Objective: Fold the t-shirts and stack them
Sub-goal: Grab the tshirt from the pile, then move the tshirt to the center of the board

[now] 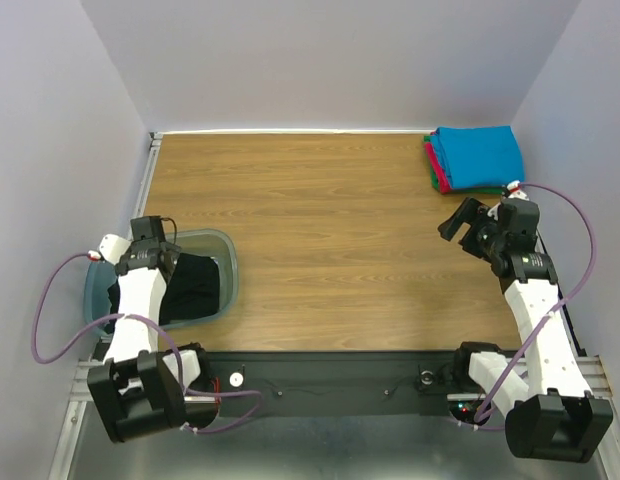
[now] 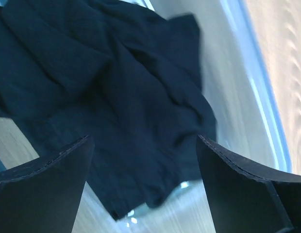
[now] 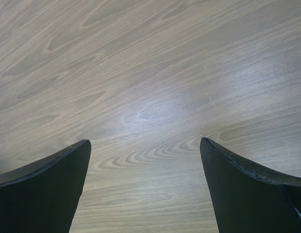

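Inside the tub (image 1: pixel 218 243), the black t-shirt (image 2: pixel 121 97) is seen crumpled just below the left fingers (image 2: pixel 48 184), spread wide and empty, while the right fingers (image 3: pixel 43 189), also wide, are parked well away from the tub, so the left arm is favoured.

Bright, even light; glare on the table (image 3: pixel 155 114); left-wrist view blurred.

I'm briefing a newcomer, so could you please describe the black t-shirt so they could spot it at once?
At the near-left of the wooden table sits a translucent blue-green tub. The black t-shirt lies crumpled inside it. Unlike the stacked blue, red-pink and green shirts at the far-right corner, it is dark and unfolded.
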Controlling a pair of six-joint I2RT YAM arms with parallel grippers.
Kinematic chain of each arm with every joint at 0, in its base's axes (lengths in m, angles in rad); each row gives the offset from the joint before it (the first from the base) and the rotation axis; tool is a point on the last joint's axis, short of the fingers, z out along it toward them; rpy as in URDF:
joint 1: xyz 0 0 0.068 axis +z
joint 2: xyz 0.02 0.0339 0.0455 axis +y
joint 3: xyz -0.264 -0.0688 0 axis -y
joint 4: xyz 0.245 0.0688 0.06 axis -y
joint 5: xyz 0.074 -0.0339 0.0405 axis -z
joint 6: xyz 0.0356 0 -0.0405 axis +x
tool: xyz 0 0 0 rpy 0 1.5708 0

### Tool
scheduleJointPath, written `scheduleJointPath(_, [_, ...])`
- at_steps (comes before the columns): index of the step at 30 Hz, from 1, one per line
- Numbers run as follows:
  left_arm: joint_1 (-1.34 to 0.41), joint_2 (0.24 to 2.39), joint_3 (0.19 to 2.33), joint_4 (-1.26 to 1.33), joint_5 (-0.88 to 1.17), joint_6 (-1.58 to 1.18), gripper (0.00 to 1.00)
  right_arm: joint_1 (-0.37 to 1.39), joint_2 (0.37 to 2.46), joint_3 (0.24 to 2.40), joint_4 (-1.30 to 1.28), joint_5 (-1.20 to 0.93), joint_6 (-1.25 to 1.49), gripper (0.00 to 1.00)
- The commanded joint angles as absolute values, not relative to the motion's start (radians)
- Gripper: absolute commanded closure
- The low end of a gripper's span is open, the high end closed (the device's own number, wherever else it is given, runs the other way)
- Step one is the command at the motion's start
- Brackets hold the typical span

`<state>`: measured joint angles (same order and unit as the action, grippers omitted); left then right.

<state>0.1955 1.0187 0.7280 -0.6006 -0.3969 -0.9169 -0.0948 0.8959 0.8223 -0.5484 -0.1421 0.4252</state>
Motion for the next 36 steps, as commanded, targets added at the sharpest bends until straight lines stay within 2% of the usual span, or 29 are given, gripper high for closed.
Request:
scheduleJointPath(1, [0.300, 1.081, 0.710, -0.506, -0.365, -0.916, 0.04, -0.095, 0.893, 0.841, -0.531, -0.161, 0.403, 0.00])
scheduleJointPath(2, [0.313, 1.115, 0.700, -0.477, -0.353, -0.902, 0.08, -0.095, 0.891, 0.839, -0.531, -0.152, 0.403, 0.00])
scheduleJointPath(3, [0.324, 1.132, 0.692, -0.466, -0.347, -0.893, 0.17, -0.095, 0.882, 0.836, -0.529, -0.144, 0.403, 0.00])
scheduleJointPath(5, [0.324, 1.170, 0.680, -0.453, -0.348, -0.899, 0.21, -0.095, 0.877, 0.833, -0.528, -0.123, 0.411, 0.00])
scheduleJointPath(8, [0.327, 1.204, 0.664, -0.426, -0.342, -0.894, 0.45, -0.095, 0.877, 0.839, -0.529, -0.112, 0.408, 0.00])
scheduleJointPath(9, [0.325, 1.206, 0.667, -0.429, -0.336, -0.887, 0.63, -0.095, 0.876, 0.839, -0.529, -0.113, 0.411, 0.00])
scheduleJointPath(11, [0.325, 1.189, 0.679, -0.422, -0.295, -0.864, 0.80, -0.095, 0.873, 0.836, -0.529, -0.113, 0.414, 0.00])
scheduleJointPath(12, [0.327, 1.175, 0.687, -0.432, -0.285, -0.856, 1.00, -0.095, 0.871, 0.836, -0.529, -0.114, 0.414, 0.00])
scheduleJointPath(19, [0.325, 0.912, 0.787, -0.506, -0.198, -0.810, 1.00, -0.095, 0.850, 0.839, -0.528, -0.135, 0.426, 0.00])
scheduleJointPath(23, [0.324, 0.758, 0.927, -0.500, -0.118, -0.749, 1.00, -0.095, 0.841, 0.847, -0.529, -0.143, 0.434, 0.00])
scheduleJointPath(31, [0.299, 0.840, 1.245, -0.482, 0.115, -0.660, 1.00, -0.095, 0.827, 0.845, -0.523, -0.176, 0.462, 0.00])
scheduleJointPath(36, [0.151, 0.940, 1.417, -0.399, 0.167, -0.678, 1.00, -0.095, 0.827, 0.847, -0.522, -0.172, 0.468, 0.00])
